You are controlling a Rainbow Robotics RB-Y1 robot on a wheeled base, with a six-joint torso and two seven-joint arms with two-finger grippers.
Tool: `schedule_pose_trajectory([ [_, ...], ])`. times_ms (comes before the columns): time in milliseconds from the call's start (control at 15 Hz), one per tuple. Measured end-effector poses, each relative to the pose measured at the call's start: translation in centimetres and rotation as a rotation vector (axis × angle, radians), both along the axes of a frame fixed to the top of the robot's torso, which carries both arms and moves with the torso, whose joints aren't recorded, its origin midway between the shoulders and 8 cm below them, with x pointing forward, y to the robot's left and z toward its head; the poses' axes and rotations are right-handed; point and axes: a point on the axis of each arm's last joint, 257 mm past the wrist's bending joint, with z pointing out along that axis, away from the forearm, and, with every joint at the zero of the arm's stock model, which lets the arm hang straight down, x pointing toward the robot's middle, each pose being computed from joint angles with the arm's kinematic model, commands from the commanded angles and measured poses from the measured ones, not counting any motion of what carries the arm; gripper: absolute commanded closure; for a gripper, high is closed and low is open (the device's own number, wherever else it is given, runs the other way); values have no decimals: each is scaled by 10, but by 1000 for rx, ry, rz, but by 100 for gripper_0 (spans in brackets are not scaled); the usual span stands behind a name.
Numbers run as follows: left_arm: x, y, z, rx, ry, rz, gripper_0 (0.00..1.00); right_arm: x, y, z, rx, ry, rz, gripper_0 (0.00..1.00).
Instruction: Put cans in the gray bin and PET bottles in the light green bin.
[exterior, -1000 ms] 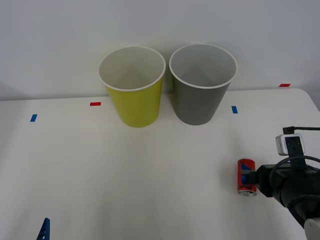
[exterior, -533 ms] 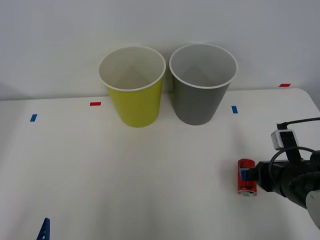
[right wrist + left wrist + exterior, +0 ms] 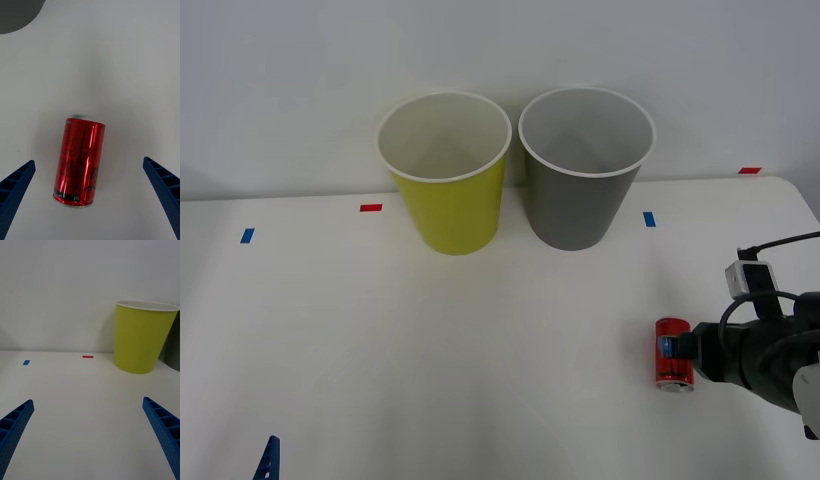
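My right gripper (image 3: 90, 202) is spread wide and touches nothing; the red can (image 3: 79, 161) lies on its side on the table (image 3: 480, 350) below its fingers (image 3: 162, 187). I judge this the approach: next, close on the can, then carry it to the gray bin (image 3: 584, 170) well ahead. The left gripper (image 3: 90, 442) waits, also spread.

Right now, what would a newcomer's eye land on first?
Probably the light green bin and the gray bin, side by side at the table's far edge. Next, the small red can lying on its side on the robot's right, with the right gripper open above it without touching. The left gripper is open at the near left.
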Motion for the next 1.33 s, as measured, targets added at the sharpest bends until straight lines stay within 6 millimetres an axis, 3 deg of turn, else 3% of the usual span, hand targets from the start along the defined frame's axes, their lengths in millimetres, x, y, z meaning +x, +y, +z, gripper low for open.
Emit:
schedule_pose_trajectory([
  [600, 0, 0, 0, 0, 0, 0, 0, 17, -6, -21, 57, 80, -52, 0],
  [933, 0, 0, 0, 0, 0, 0, 0, 21, -1, -20, 84, 132, -68, 0],
  [1333, 0, 0, 0, 0, 0, 0, 0, 34, -2, -31, 99, 188, -74, 0],
])
